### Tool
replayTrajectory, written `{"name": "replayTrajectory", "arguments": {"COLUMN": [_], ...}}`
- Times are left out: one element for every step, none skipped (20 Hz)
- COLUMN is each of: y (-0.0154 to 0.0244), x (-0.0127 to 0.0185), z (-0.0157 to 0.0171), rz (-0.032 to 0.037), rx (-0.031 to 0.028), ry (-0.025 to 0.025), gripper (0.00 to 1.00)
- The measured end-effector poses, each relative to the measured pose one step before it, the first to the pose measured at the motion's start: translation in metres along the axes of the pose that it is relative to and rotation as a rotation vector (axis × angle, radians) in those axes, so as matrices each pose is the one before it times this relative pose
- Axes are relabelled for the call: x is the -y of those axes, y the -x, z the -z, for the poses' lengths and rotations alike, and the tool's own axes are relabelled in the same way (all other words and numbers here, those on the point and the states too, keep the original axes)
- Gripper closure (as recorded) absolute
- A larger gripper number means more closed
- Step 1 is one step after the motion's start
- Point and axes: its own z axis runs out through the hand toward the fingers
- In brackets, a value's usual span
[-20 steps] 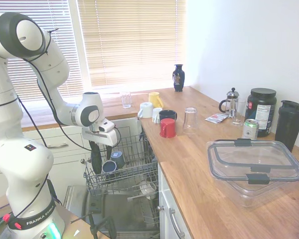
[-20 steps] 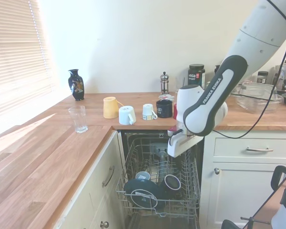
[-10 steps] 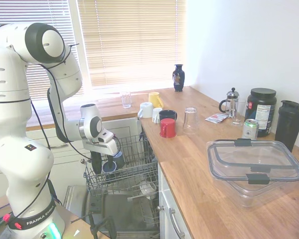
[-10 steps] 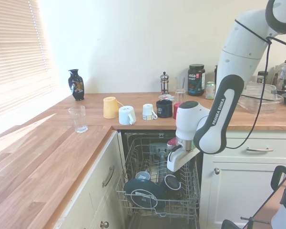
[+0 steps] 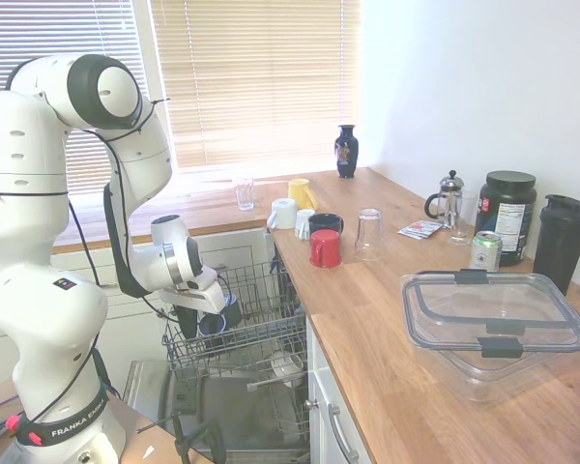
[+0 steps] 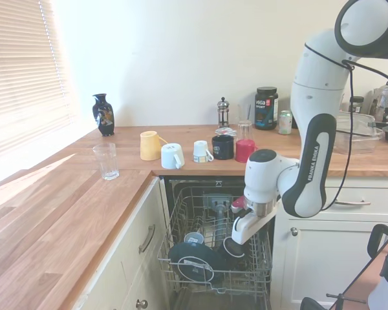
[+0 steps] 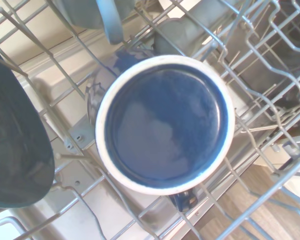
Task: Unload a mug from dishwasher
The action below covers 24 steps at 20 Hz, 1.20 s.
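Gripper (image 6: 235, 240) low over the mug (image 6: 233, 247) in dishwasher (image 6: 215, 258) rack.
Mug sitting base-up in the pulled-out grey wire rack (image 5: 234, 333), pale rim ring and dark blue base filling wrist view (image 7: 165, 123). Dark plate (image 6: 195, 261) just beside it, paler grey-blue mug (image 6: 193, 238) behind. Cannot tell if pincer is released or clenched. Red mug (image 5: 325, 248) up on wooden counter (image 5: 406, 358).

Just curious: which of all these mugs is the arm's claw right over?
The dark navy mug in the dishwasher rack, directly beneath the gripper; the other mugs are farther off, most on the counter.
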Motion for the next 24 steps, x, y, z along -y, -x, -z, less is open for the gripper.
{"name": "replayTrajectory", "arguments": {"y": [0.00114,0.00097,0.00098,0.00128,0.00131,0.00199,0.00304,0.00345,0.00408,0.0036,0.00348,0.00223,0.00018,-0.00158,-0.00368,-0.00445,-0.00481,-0.00555,-0.0057,-0.0052,-0.0043,-0.00318,-0.00213,-0.00165], "x": [-0.0001,-0.00033,-0.00031,0.00007,0.00034,0.00114,0.00214,0.00289,0.00394,0.00337,0.00245,0.001,-0.00044,-0.00117,-0.00171,-0.00186,-0.00142,-0.00065,0.00006,0.00098,0.00191,0.00263,0.00251,0.0021], "z": [0.00003,0.00004,-0.00002,0.00008,0.00014,0.00026,0.0004,0.00075,0.00134,0.00109,0.00026,-0.00036,-0.00073,-0.0008,-0.00048,0.00025,0.00091,0.00128,0.00162,0.00135,0.00111,0.00116,0.00066,0.00008], "rz": [0.00267,0.00744,0.0104,0.01257,0.01254,0.01354,0.01347,0.01378,0.0157,0.01639,0.02144,0.02382,0.02409,0.02423,0.02274,0.01371,0.00902,0.003,-0.00022,0.00137,0.00192,0.00493,0.0077,0.00737], "rx": [-0.00357,-0.00211,-0.00092,-0.00072,-0.00065,-0.00007,0.00122,0.00103,0.00037,-0.00054,-0.00064,-0.00122,-0.00229,-0.00208,-0.00261,-0.00286,-0.00427,-0.00449,-0.00375,-0.00377,-0.0013,0.00095,0.00251,0.00277], "ry": [-0.0004,-0.00293,-0.00294,-0.00211,-0.0011,-0.00161,-0.00259,-0.0031,-0.00383,0.00045,0.00799,0.01318,0.01653,0.01758,0.01697,0.01179,0.00727,0.00304,-0.00083,0.0019,0.00422,0.00472,0.00382,0.00566], "gripper": [0.0,0.0,0.0,0.0,0.0,0.0,0.0,0.0,0.0,0.0,0.0,0.0,0.0,0.0,0.0,0.0,0.0,0.0,0.0,0.0,0.0,0.0,0.0,0.0]}}
